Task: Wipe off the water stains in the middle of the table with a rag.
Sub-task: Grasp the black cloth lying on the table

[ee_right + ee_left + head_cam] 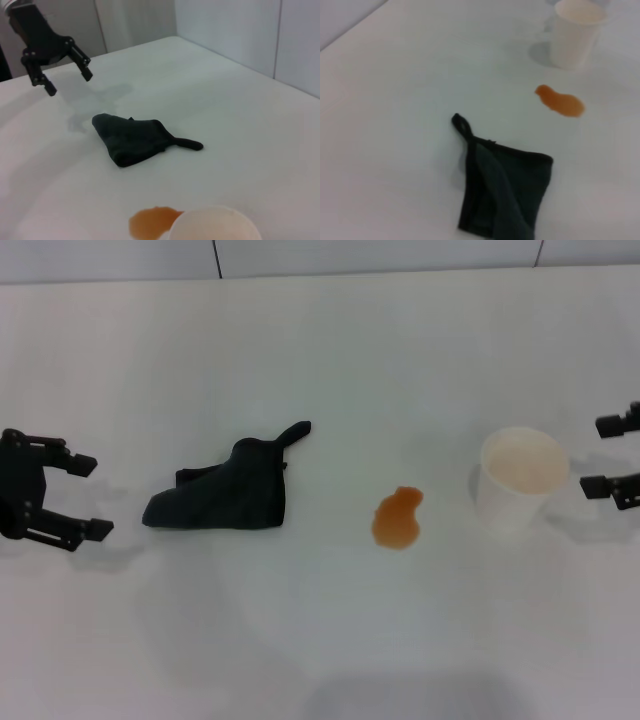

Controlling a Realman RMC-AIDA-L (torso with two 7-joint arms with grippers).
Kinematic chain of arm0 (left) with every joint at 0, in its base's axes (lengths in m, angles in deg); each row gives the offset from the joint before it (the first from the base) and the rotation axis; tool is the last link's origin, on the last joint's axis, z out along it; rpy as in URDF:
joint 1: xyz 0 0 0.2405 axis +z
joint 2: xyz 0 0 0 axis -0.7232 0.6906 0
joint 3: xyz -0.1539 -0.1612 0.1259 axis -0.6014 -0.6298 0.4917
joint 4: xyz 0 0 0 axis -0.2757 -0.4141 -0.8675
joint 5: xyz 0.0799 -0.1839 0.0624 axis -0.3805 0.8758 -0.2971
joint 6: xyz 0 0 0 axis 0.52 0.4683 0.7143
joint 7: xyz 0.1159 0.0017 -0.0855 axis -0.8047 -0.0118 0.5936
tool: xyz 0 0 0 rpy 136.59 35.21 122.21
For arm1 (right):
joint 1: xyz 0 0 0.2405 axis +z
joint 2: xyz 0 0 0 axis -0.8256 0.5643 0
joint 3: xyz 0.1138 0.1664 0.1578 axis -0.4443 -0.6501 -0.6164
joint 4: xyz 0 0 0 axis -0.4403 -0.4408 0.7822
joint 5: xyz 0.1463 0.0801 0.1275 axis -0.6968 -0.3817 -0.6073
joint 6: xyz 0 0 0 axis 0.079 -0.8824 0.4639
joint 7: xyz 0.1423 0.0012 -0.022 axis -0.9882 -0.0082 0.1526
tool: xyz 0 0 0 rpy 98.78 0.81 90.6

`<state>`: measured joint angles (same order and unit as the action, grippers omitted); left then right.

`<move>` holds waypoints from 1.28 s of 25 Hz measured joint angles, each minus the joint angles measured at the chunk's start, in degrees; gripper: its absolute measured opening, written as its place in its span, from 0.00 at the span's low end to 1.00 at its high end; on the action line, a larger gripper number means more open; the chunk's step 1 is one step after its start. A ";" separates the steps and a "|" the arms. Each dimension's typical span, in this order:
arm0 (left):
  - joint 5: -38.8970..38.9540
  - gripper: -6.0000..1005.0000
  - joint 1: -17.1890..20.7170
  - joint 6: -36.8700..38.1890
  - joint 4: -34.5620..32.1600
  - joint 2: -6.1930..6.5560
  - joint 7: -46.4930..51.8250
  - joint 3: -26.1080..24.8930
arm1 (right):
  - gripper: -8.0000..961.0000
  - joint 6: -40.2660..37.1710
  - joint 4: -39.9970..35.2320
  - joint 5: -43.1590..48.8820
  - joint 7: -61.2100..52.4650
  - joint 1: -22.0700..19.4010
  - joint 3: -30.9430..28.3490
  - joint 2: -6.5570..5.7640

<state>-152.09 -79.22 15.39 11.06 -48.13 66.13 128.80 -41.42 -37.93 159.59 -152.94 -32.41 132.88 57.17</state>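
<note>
Setup: white counter. Orange-brown puddle sits near centre. Dark rag lies crumpled at 9 o'clock from it, apart from it, loop tail pointing toward 1 o'clock. White paper cup stands upright at 3 o'clock of the puddle, close but not touching.

Left gripper hovers at 9 o'clock of the rag, fingers spread, empty; likely staged there to take the rag. Right gripper waits at 3 o'clock beyond the cup, fingers apart, holding nothing.

Wiping not yet begun; puddle intact.
</note>
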 joint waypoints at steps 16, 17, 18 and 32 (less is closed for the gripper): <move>-4.94 0.87 -4.25 -6.40 -0.23 -2.61 5.62 0.64 | 0.91 -0.67 -0.27 3.97 -1.61 5.01 0.41 0.75; -5.83 0.87 -4.54 -6.91 -0.06 -2.98 5.96 0.64 | 0.91 -0.63 -0.42 4.27 -1.61 5.03 0.43 1.02; -6.42 0.87 -4.68 -7.32 0.00 -3.19 6.15 0.64 | 0.91 -0.63 -0.61 4.50 -1.61 5.05 0.44 1.28; -10.85 0.87 -7.80 -12.13 1.77 -8.03 9.36 4.32 | 0.91 -0.15 -1.41 5.10 -1.35 5.07 0.46 2.32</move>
<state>-162.95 -87.02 3.27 12.84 -56.15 75.48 133.12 -41.57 -39.34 164.69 -154.29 -27.34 133.34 59.49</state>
